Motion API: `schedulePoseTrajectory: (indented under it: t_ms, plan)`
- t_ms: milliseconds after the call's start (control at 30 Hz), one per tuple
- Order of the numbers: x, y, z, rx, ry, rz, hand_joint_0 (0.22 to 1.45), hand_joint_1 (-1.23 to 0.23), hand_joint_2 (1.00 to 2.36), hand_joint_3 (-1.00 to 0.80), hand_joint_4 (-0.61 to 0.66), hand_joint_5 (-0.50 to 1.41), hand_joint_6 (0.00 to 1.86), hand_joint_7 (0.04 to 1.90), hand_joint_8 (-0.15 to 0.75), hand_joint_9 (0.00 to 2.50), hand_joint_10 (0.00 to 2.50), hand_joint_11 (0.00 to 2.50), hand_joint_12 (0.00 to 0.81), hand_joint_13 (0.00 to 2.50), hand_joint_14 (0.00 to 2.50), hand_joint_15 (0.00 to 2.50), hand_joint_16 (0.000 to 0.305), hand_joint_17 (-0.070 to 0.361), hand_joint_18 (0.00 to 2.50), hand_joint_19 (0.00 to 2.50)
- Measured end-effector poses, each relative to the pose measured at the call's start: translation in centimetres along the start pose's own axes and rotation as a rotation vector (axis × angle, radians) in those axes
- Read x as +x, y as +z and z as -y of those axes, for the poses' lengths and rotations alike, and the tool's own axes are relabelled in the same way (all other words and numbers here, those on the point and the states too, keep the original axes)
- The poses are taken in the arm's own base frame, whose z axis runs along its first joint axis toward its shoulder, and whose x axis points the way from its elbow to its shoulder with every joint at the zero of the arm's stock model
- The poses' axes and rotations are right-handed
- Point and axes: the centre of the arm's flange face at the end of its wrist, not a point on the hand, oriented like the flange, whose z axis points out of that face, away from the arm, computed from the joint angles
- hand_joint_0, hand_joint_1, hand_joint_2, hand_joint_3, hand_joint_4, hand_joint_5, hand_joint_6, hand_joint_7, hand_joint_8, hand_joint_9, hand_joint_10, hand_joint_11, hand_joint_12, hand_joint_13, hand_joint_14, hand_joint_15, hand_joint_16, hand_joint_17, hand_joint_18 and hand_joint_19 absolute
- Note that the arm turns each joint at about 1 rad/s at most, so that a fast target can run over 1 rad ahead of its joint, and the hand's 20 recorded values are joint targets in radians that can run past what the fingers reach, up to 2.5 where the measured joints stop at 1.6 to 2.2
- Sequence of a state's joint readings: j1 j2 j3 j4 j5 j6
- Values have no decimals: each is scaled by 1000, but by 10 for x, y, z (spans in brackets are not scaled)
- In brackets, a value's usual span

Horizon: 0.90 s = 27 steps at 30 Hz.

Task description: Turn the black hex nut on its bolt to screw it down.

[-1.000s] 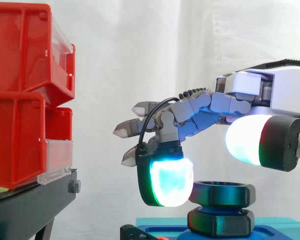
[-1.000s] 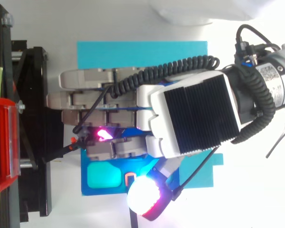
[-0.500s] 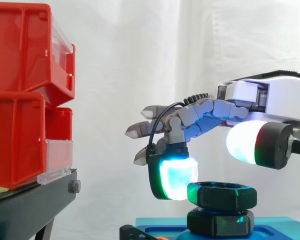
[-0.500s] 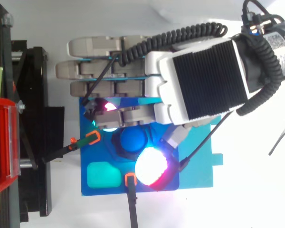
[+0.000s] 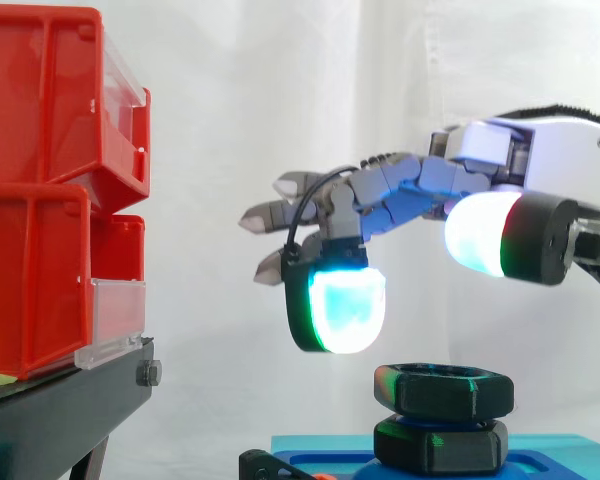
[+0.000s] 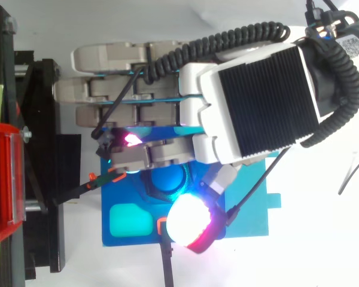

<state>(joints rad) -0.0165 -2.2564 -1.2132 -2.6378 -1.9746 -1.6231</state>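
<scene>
The black hex nut (image 5: 442, 389) sits on its blue bolt (image 6: 167, 177), above a second black hex piece (image 5: 440, 446) on the blue fixture (image 6: 125, 230). My hand (image 5: 540, 165) hovers above the nut and touches nothing. One finger bends down, and its cyan pad (image 5: 345, 310) hangs above and left of the nut. The thumb pad (image 5: 475, 235), glowing white with green and red, floats above the nut's right side. The other fingers reach straight out to the left. In the top view the hand (image 6: 257, 98) covers the far part of the fixture.
Red bins (image 5: 40, 200) stack on a black stand (image 5: 50, 410) at the left, close to the outstretched fingertips. A teal mat (image 6: 251, 209) lies under the fixture. Orange-tipped black clips (image 6: 110, 176) sit at the fixture's edges.
The hand has risen: the cyan pad, roughly level with the nut's top half a second ago, now hangs above it. The nut stays on the bolt.
</scene>
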Motion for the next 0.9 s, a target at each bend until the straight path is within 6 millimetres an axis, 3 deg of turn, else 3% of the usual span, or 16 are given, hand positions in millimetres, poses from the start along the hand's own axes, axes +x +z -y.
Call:
schedulePoseTrajectory:
  t_ms: [67,467,733,900]
  plan:
    - [-3,4,-3,-5,-2,6,455,-120,1000,-500,218,-79,500,1456,253,643,4,91,302,316,0,0,52,118,100,0]
    - [-5,20,-29,-36,3,13,452,-130,1000,-500,239,-101,503,1206,250,634,3,85,305,312,0,0,53,119,96,0]
    - [1,26,-47,-34,13,1,447,-579,1000,-500,188,-169,503,1169,231,584,4,120,304,317,0,0,52,117,136,0]
    - [3,29,-54,-31,15,1,462,-698,1000,-500,168,-205,503,1139,208,497,4,139,300,282,0,0,50,113,136,0]
